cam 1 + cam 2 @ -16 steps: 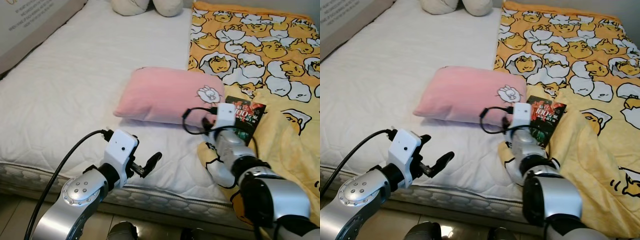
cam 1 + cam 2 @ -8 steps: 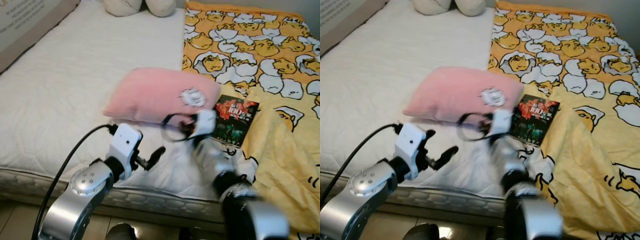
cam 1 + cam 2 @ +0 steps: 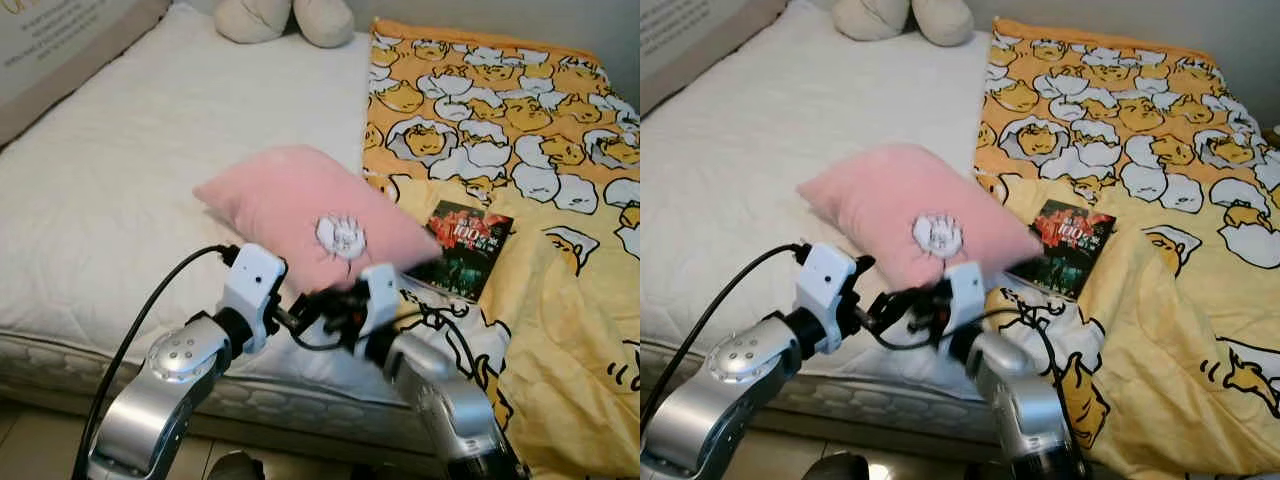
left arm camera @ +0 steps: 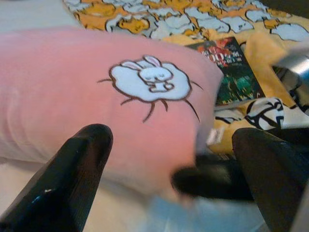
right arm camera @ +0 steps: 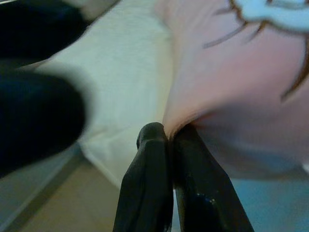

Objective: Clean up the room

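Note:
A pink pillow [image 3: 290, 200] with a white rabbit patch lies tilted on the white mattress [image 3: 120, 170], its near edge raised off the sheet. My right gripper [image 5: 168, 131] is shut on a fold of that near edge, below the patch; it sits at the front of the bed [image 3: 318, 305]. Right beside it, my left gripper [image 4: 174, 159] is open, its fingers [image 4: 72, 179] spread before the pillow's near side and touching nothing. A dark book [image 3: 465, 245] lies on the yellow egg-print blanket [image 3: 520, 130], just right of the pillow.
The blanket covers the right half of the bed and hangs over its front edge. Pale plush toys [image 3: 290, 18] sit at the head of the bed. A large printed cushion stands along the left side. Floor shows below the mattress front.
My right gripper has moved left from beside the book to the pillow's near edge and shut on it; that edge has come up. My left gripper has barely moved and is still open.

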Tool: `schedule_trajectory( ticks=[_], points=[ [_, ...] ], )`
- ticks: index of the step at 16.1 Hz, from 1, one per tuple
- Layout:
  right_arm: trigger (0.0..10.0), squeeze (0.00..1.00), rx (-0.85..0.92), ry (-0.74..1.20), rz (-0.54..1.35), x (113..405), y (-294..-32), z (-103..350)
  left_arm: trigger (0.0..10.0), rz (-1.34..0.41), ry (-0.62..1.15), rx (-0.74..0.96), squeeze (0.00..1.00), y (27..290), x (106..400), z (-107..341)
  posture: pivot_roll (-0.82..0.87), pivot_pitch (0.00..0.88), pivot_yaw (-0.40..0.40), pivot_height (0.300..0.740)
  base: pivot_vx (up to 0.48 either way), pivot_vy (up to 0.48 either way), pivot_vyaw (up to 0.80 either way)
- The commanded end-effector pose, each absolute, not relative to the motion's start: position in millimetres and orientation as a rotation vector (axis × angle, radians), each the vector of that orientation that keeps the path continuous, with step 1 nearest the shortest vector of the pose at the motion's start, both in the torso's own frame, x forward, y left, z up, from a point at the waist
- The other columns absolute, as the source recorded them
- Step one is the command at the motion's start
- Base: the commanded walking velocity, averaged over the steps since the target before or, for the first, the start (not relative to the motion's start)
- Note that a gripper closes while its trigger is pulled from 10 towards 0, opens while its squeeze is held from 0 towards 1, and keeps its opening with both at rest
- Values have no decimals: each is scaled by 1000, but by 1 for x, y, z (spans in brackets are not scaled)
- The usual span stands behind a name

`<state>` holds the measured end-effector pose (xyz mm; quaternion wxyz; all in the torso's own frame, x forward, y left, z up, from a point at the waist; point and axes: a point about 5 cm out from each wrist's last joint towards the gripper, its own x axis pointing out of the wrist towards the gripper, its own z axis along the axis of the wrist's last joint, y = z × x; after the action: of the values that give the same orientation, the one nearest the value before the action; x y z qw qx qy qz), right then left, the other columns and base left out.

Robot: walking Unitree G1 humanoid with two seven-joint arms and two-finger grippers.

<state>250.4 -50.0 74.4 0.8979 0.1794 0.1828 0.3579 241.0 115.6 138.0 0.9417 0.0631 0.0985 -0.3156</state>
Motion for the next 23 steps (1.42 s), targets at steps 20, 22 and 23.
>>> schedule_trajectory(
  ticks=[20,22,23],
  points=[
    [10000,412,-29,145,202,330,-152,101,10000,-505,178,142,0,172,218,126,189,12,-55,740,0,0,0],
    [10000,1000,46,191,386,320,-122,94,10000,-514,192,150,0,171,219,122,186,11,-51,740,0,0,0],
    [10000,1000,58,190,406,319,-118,94,10000,-514,192,151,0,171,219,122,186,11,-51,740,0,0,0]
  ],
)
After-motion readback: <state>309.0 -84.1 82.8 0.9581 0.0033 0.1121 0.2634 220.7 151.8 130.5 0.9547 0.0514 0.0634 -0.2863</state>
